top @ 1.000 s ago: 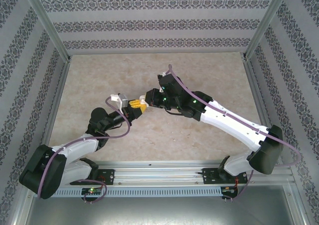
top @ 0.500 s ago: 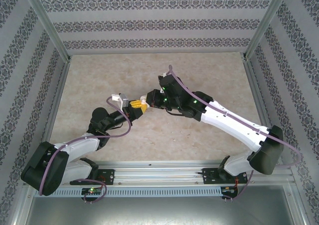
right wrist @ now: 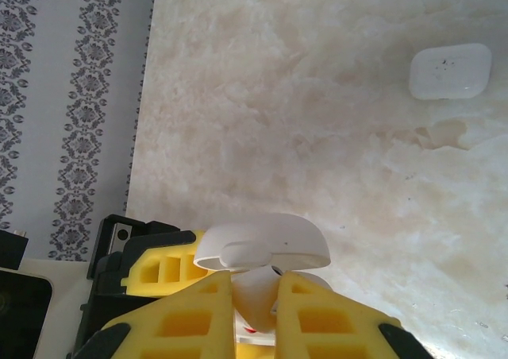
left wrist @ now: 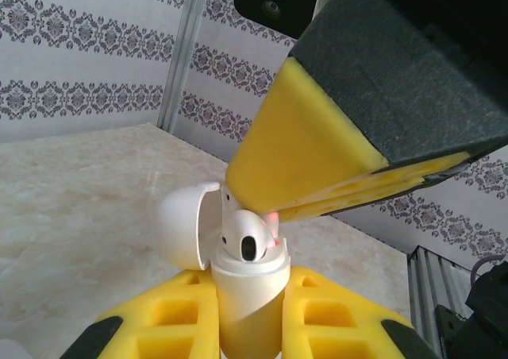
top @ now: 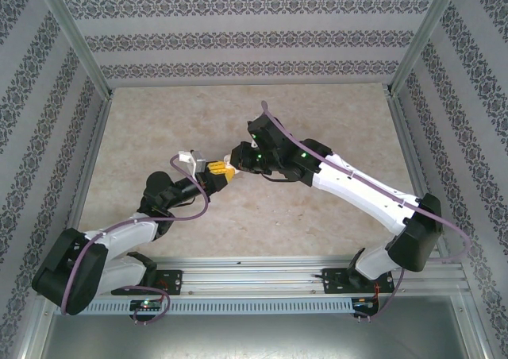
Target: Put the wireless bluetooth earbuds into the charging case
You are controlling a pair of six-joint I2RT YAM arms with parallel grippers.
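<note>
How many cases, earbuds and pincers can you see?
cases: 2, open case, closed case
earbud: 1
pincers: 2, left pincer, right pincer
total: 5

Left wrist: charging case [left wrist: 246, 291] base cut off at bottom edge; earbud [left wrist: 248, 244] stem hidden inside it. Right gripper [left wrist: 274, 210] hold on earbud: unclear. Top view: case and earbud too small to resolve.
</note>
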